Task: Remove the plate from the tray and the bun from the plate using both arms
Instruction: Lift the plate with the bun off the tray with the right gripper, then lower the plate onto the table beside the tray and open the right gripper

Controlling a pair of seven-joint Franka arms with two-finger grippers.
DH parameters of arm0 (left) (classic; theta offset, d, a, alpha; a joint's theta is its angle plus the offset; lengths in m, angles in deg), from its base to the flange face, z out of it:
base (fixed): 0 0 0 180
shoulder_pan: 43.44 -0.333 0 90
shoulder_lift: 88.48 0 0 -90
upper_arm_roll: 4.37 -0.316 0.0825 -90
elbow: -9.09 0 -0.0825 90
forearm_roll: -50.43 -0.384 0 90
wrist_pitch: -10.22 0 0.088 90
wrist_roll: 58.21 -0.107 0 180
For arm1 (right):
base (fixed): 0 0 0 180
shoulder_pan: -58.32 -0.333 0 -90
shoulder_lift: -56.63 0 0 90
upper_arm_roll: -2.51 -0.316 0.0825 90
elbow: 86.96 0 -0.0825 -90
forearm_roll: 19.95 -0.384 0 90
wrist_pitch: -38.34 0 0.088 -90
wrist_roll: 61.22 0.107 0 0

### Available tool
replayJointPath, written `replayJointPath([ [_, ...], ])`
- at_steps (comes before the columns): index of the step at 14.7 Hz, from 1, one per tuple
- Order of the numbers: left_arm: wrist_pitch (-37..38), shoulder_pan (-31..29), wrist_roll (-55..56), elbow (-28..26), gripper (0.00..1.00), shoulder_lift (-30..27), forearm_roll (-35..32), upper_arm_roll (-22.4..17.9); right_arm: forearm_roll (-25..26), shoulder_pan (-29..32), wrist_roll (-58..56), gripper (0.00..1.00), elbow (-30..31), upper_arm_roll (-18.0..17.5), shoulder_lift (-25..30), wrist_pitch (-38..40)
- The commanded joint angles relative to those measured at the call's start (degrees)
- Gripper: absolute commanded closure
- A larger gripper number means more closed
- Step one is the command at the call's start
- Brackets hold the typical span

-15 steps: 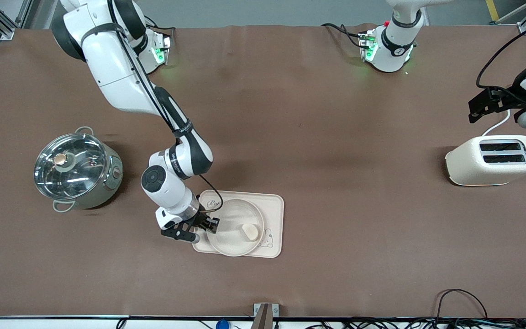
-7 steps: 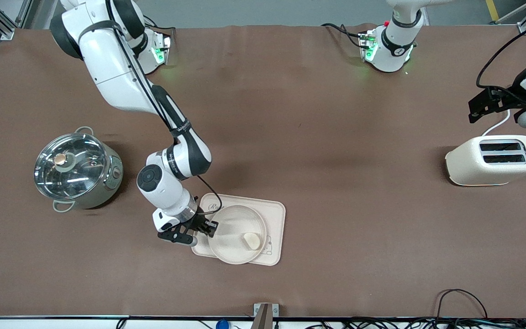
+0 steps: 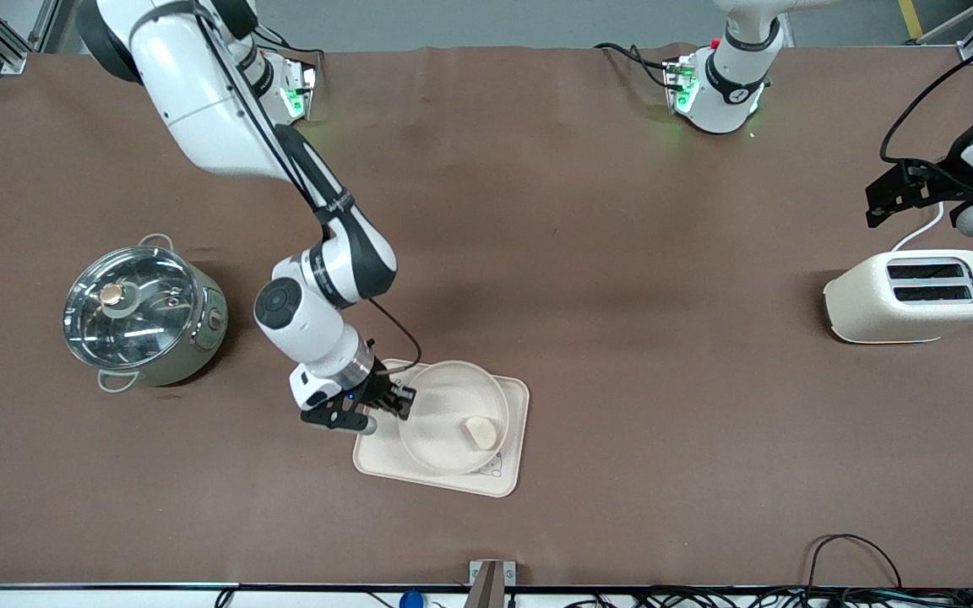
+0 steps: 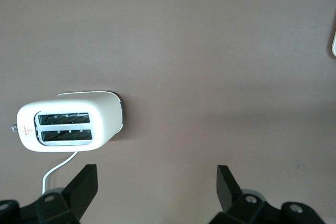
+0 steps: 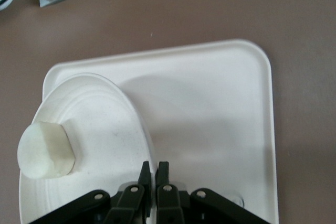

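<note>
The right gripper (image 3: 402,399) (image 5: 153,169) is shut on the rim of the round cream plate (image 3: 451,405) (image 5: 100,129). Its jaws pinch the edge toward the right arm's end. The plate hangs tilted just over the rectangular tray (image 3: 436,480) (image 5: 220,119) and casts a shadow on it. The pale oval bun (image 3: 479,431) (image 5: 44,149) lies in the plate, near the rim away from the gripper. The left gripper (image 3: 885,198) (image 4: 157,182) is open and holds nothing. It waits in the air over the table beside the toaster.
A steel pot with a glass lid (image 3: 142,314) stands toward the right arm's end of the table. A cream toaster (image 3: 913,295) (image 4: 68,120) with a white cord sits at the left arm's end. Brown cloth covers the table.
The right gripper has carried the plate and bun a little toward the left arm's end and raised the held edge. The tray has slid and turned slightly. The left arm has not moved.
</note>
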Motion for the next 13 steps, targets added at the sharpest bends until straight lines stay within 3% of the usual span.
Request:
replayJointPath([
  [1, 0.1, 0.0, -0.3, 0.8, 0.00, 0.3, -0.2, 0.1, -0.5, 0.7, 0.0, 1.00, 16.6, -2.6, 12.1, -3.3],
  [4, -0.1, 0.1, -0.2, 0.8, 0.00, 0.5, -0.2, 0.1, -0.4, 0.5, -0.4, 1.00, 22.6, -3.9, 15.4, -5.1],
  [7, -0.1, 0.2, -0.2, 0.7, 0.00, 0.5, -0.2, 0.1, -0.4, 0.5, -4.3, 1.00, 31.7, -4.6, 18.1, -12.2],
  [13, 0.1, 0.3, -0.3, 0.8, 0.00, 0.3, -0.1, 0.3, -0.4, -4.0, -4.3, 1.00, 39.4, -6.3, 18.0, -22.9],
])
